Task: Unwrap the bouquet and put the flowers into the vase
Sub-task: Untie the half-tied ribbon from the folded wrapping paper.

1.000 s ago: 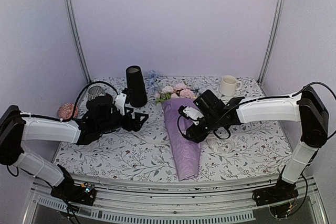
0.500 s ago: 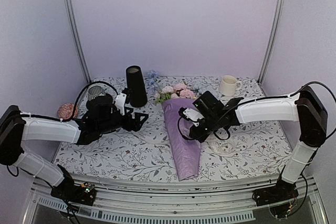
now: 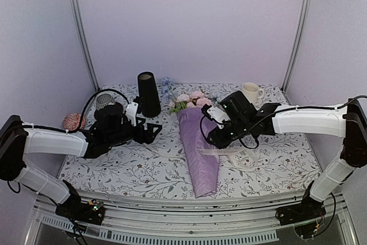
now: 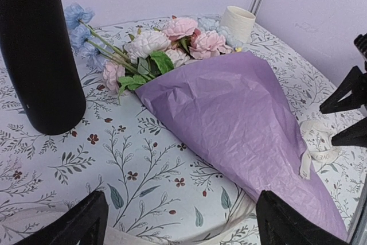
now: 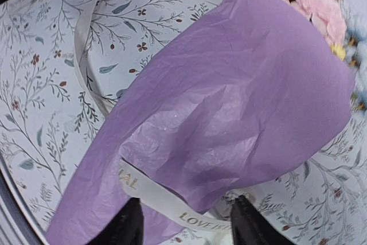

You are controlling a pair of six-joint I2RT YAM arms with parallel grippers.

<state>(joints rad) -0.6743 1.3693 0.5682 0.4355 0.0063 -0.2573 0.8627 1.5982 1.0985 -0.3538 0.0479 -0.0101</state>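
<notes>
Unwrapping seems under way: the bouquet point(image 3: 198, 142) lies on the tabletop point(image 3: 269, 164) near the black vase point(image 3: 148, 93), the right hand point(image 5: 186, 223) half-open over its slack cream ribbon point(image 5: 155, 199), the left hand point(image 4: 183, 222) wide and empty, so next probably means drawing the ribbon clear.

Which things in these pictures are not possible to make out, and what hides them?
- Flower stems: lower parts inside the wrapping paper, every view.
- Striped cup: top view, mostly behind the left arm.
- Ribbon lettering: right wrist view, too small and creased to read fully.
- Vase interior: too dark, top view.
</notes>
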